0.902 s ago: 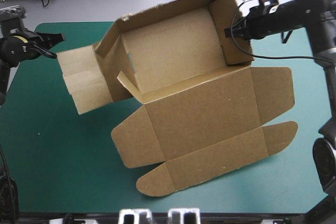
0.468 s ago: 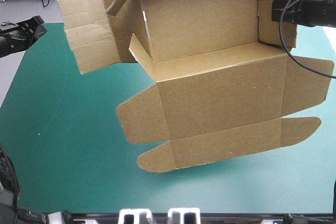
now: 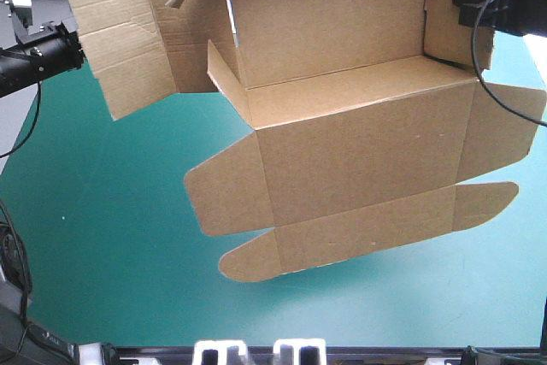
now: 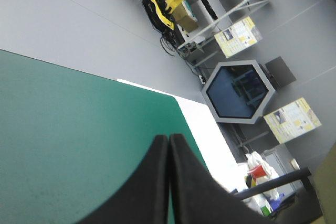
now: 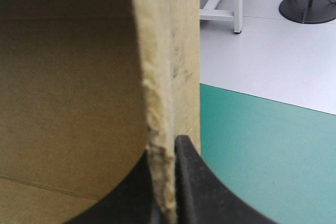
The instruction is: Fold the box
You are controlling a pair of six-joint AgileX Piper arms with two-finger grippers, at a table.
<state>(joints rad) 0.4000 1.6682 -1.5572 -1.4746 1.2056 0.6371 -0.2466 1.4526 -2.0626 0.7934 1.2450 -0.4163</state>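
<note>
High view: the box (image 3: 359, 143) hangs from the right gripper (image 5: 167, 150) clamped at two o'clock, left gripper (image 4: 169, 139) closed empty; that lone pinch could slip.

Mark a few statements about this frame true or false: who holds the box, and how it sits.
1. The right tool is shut on a wall of the box. True.
2. The left tool grips the box's left flap. False: its fingers are shut on nothing, and only the teal-green cover lies ahead of them.
3. The box lies flat on the cover. False: it is lifted and hangs from the right tool, with its shadow on the cover below.
4. The box's lid panel and its rounded flaps are unfolded, and the tray is open. True.
</note>
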